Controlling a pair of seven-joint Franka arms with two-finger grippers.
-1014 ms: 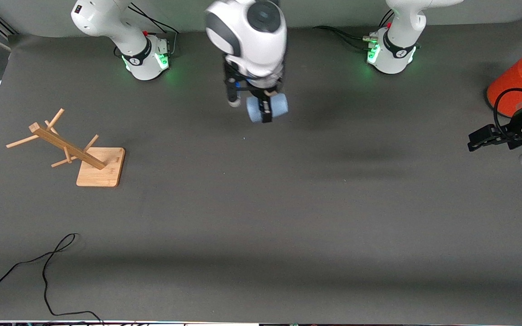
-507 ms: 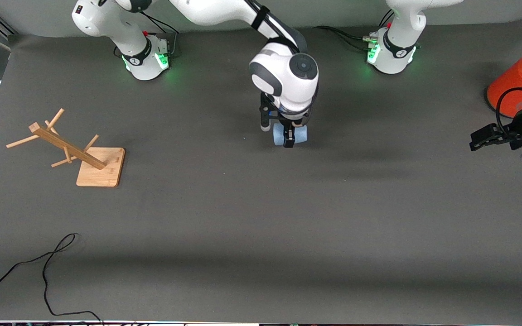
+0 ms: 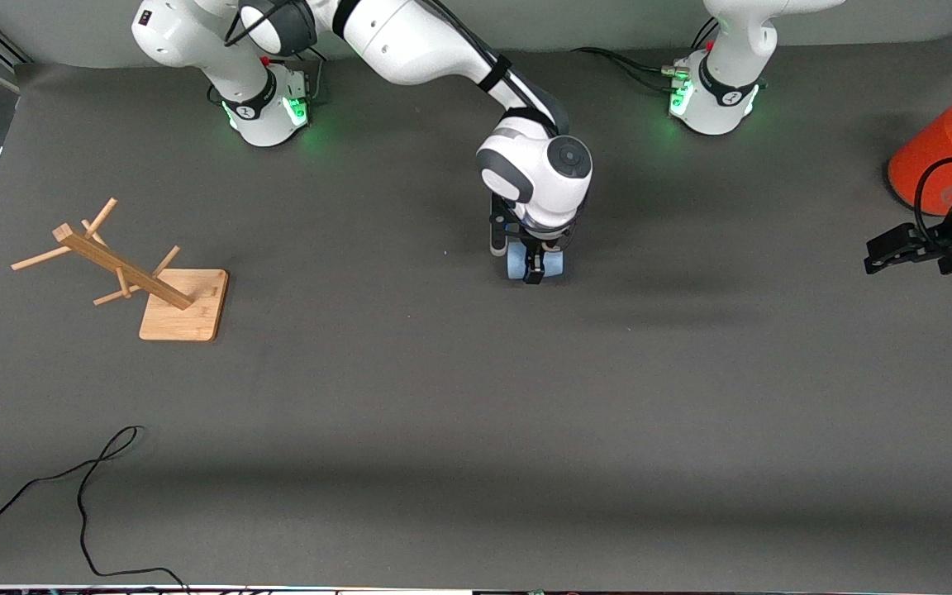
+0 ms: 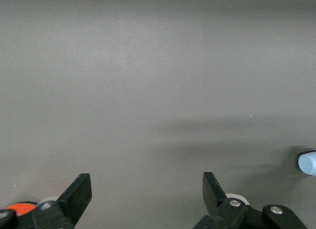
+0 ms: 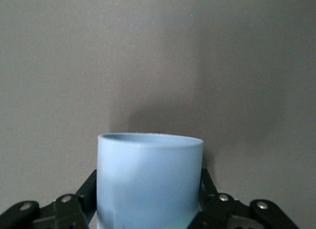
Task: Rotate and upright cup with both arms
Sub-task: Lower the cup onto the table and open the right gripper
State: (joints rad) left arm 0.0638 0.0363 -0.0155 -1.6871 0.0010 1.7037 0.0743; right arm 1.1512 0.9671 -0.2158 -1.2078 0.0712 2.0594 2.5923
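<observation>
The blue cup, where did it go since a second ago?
The right arm carried the cup down toward the table and closer to the front camera, toward the left arm's end. The right tool stayed shut on it. The left tool shifted only slightly, open, beside the orange canister. The wooden rack and black cable stayed put.

Right arm reached out from its base to mid-table, wrist pointing down; right gripper (image 3: pixel 535 268) clamped on the cup (image 3: pixel 535 263). Left arm waited at its own table end, left gripper (image 3: pixel 889 248) fingers spread
</observation>
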